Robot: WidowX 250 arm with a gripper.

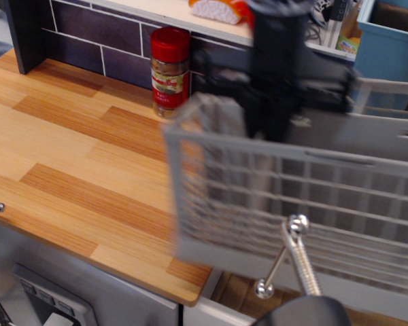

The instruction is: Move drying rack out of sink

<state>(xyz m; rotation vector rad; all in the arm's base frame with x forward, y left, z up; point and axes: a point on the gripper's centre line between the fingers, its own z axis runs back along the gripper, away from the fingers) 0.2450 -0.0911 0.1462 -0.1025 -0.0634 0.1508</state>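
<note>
Only one view. Drying rack [292,204] is up in the air, blurred, tilted, w/ its left part over the right edge of the wooden countertop [88,156] and the rest above the sink [279,295], clear of the basin. Black gripper [272,129] comes down from the top into the rack's upper rim; looks clamped on the rim. Red-capped spice jar [170,71] stands upright at the tiled backsplash, behind the rack's left corner. Chrome faucet [296,261] in foreground.

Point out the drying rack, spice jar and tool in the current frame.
drying rack [258,197]: main view, front lattice wall.
spice jar [170,75]: main view, label on the body.
tool [270,112]: main view, dark lower body at the rack's rim; fingertips blurred.
</note>
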